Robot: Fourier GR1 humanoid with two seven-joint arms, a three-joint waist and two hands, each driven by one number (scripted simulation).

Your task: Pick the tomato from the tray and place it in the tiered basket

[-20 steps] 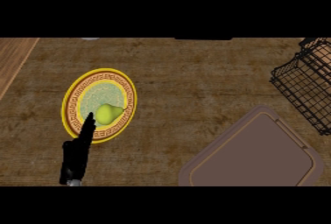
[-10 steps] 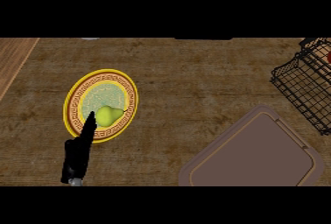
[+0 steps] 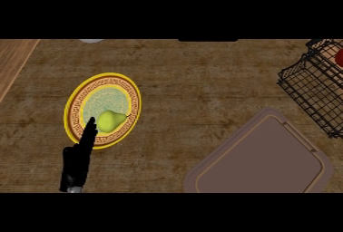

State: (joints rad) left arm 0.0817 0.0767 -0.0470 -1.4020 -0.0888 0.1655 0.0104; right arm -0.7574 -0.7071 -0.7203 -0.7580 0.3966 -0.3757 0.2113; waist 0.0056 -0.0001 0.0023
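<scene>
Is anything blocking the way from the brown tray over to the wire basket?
No, nothing visible. Only bare counter lies between the tray and the basket. A red thing, maybe the tomato, already shows in the basket.

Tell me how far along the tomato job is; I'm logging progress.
Mostly done, it seems: the tray holds nothing, and a red object, probably the tomato, shows inside the tiered basket at the view's edge. Nothing is in hand; the left hand lies open, pointing toward the pear on the plate.

Pear [image 3: 110, 120] on plate [image 3: 84, 95], left of tray [image 3: 268, 156]
</scene>
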